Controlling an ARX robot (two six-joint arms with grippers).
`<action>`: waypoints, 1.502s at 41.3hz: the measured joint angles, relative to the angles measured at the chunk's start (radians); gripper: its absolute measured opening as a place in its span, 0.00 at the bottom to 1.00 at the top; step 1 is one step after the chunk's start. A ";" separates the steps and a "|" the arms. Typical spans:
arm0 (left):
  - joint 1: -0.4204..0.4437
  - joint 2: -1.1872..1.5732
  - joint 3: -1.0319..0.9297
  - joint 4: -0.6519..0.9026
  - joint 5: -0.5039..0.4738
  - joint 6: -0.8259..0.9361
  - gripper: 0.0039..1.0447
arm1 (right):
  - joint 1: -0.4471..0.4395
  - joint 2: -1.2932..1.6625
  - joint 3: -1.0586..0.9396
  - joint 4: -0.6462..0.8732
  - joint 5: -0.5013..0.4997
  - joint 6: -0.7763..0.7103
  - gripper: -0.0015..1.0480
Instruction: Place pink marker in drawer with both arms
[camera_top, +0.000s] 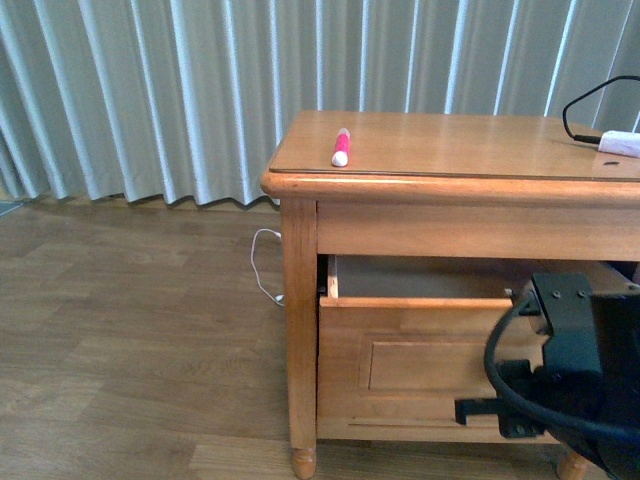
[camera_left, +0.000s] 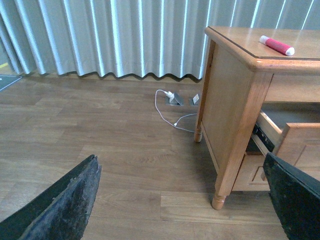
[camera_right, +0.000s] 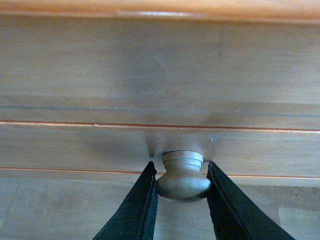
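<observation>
pink marker (camera_top: 341, 147): on the dresser (camera_top: 300, 330) top, near its front left corner
drawer (camera_top: 400, 330): below the top, partly out
knob (camera_right: 183, 181): between the fingers (camera_right: 142, 205) of the right gripper (camera_right: 180, 166)

The right arm (camera_top: 585, 370) is hiding the knob (camera_right: 182, 175) and part of the drawer (camera_top: 420, 350) in front view; the edge is cutting the surface (camera_top: 470, 145) off

Nothing here can be read from where I stand. The short bright pink marker with the white end (camera_top: 341, 146), lying on the honey-coloured wooden dresser top (camera_top: 470, 140), shows no print I can make out. The white plug on the black cable (camera_top: 620, 143) is too blurred to tell.
</observation>
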 joint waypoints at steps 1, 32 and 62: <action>0.000 0.000 0.000 0.000 0.000 0.000 0.94 | 0.000 -0.007 -0.012 0.003 -0.001 0.001 0.23; 0.000 0.000 0.000 0.000 0.000 0.000 0.94 | -0.085 -1.036 -0.430 -0.567 -0.157 0.013 0.91; 0.000 0.000 0.000 0.000 0.000 0.000 0.94 | -0.095 -1.396 -0.357 -0.914 -0.174 -0.006 0.91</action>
